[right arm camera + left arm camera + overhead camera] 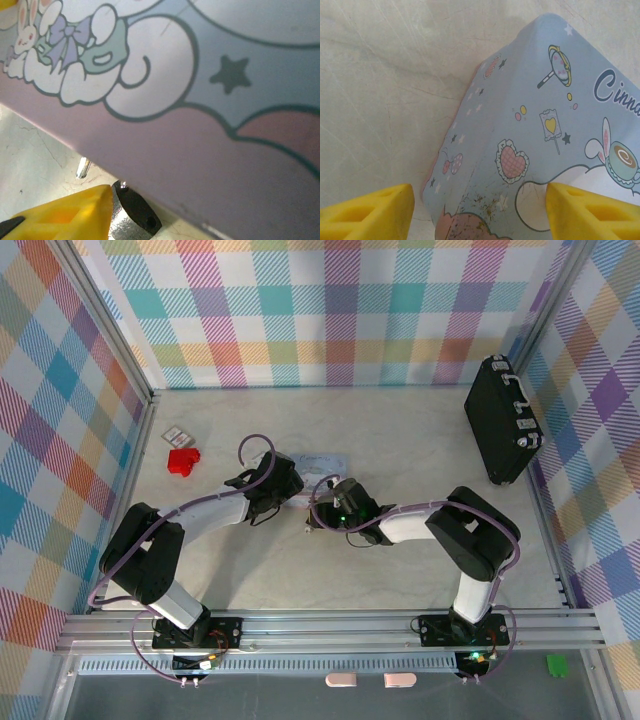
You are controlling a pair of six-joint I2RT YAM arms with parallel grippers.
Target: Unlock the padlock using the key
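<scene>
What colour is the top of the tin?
Pale blue, with cartoon hearts and stars; the tin shows best in the left wrist view.

Bright, even light falls from above on the pale table (300, 570), leaving only soft shadows. In the left wrist view the pale blue tin (530, 125) is sharp, while the yellow fingertips (370, 212) of the left end effector (480, 215) blur. The right wrist view is soft throughout.

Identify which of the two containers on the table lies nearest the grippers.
The pale blue cartoon-printed tin at mid-table; the black case stands far off by the right wall.
</scene>
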